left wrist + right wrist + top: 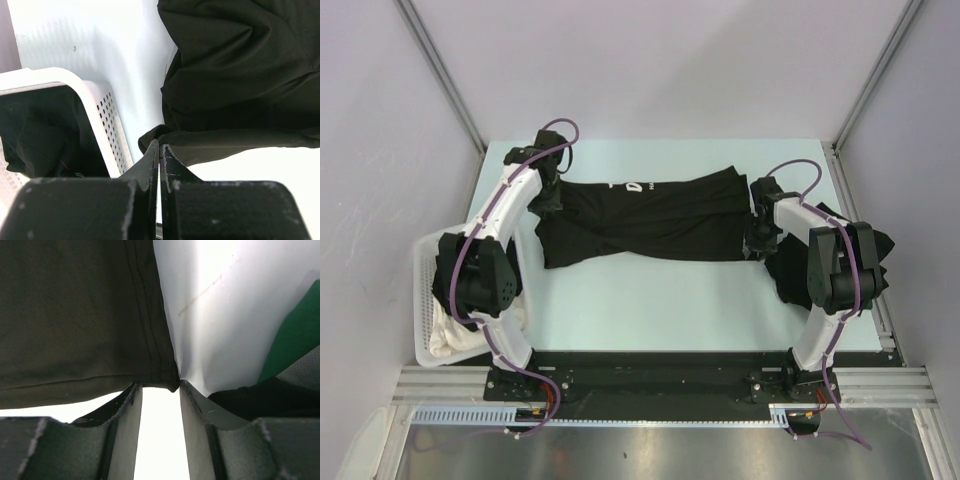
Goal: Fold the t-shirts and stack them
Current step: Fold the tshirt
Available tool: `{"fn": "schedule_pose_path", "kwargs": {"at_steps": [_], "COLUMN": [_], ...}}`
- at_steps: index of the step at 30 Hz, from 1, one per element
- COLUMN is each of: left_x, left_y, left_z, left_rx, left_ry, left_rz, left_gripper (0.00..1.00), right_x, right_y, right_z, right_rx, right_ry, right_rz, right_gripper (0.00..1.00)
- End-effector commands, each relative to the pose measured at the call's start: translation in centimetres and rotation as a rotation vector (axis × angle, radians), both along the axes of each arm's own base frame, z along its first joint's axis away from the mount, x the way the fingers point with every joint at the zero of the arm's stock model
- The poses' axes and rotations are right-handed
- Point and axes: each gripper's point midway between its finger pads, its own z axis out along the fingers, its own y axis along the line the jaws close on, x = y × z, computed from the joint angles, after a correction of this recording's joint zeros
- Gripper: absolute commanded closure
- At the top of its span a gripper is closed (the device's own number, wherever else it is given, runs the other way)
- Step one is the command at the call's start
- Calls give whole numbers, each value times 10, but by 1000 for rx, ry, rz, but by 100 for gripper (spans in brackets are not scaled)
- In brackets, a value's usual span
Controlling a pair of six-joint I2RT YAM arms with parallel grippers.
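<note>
- tension looks like the aim, seen from overhead: one black t-shirt lies crosswise on the far half of the table, crumpled and partly folded on itself, with white print showing near its far edge. the left gripper sits at its left end and the right gripper at its right edge. i take that as a two-ended hold for pulling it flat before a fold. the basket stands at near left beside the left arm. another black garment lies at the right behind the right arm, likely the stacking spot.
- left wrist: the jaws are pressed fully together and a lobe of the shirt's edge runs right down into the tips, so i judge it a pinch on the cloth. the basket wall is just beside, with dark fabric inside it.
- right wrist: the jaws stand partly apart with bright table showing between them. the stitched hem corner sits right at the mouth, just at the tips but not clamped. i judge this hand is lining up to take that corner, so it holds nothing yet.
</note>
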Motion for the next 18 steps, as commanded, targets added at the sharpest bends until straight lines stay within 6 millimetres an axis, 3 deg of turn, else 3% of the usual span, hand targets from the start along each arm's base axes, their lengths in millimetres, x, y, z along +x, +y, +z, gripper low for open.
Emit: {"fn": "schedule_pose_path", "kwargs": {"at_steps": [1, 11, 18], "left_x": [5, 7, 11], "left_y": [-1, -1, -2], "left_z": [14, 16, 23], "left_rx": [-9, -7, -10], "left_ry": [-30, -33, -50], "left_rz": [-20, -17, -22], "left_gripper": [100, 100, 100], "right_x": [9, 9, 11], "right_y": [-4, -10, -9], "right_z": [5, 8, 20], "right_rx": [-26, -27, -12], "right_ry": [-50, -51, -84], "right_rz": [12, -10, -22], "right_gripper": [62, 100, 100]}}
